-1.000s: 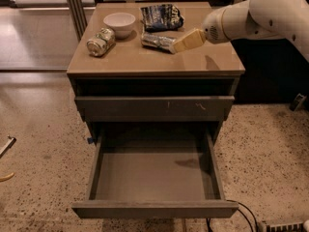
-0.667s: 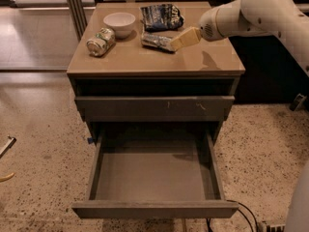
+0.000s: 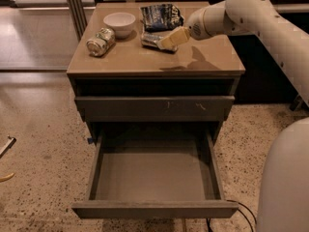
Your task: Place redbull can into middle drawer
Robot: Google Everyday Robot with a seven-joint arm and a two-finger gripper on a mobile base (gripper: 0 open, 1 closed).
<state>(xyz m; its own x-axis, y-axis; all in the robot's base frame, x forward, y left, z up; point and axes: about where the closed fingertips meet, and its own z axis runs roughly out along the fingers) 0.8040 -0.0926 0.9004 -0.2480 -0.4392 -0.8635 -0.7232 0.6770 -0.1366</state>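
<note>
The tool (image 3: 172, 37) is at the lying redbull can (image 3: 152, 40) on the cabinet top (image 3: 207, 58); gripper empty, whether open or closed unclear.

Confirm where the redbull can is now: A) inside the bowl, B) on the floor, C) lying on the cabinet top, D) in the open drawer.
C: the redbull can lies on its side on the cabinet top, right at the gripper; the open drawer shows only its bare base.

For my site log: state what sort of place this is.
Probably an office break area or test lab: speckled stone floor, grey-brown drawer cabinet bearing a white bowl and dark snack bag. The gripper is over the cabinet top, at the slim silvery can.
</note>
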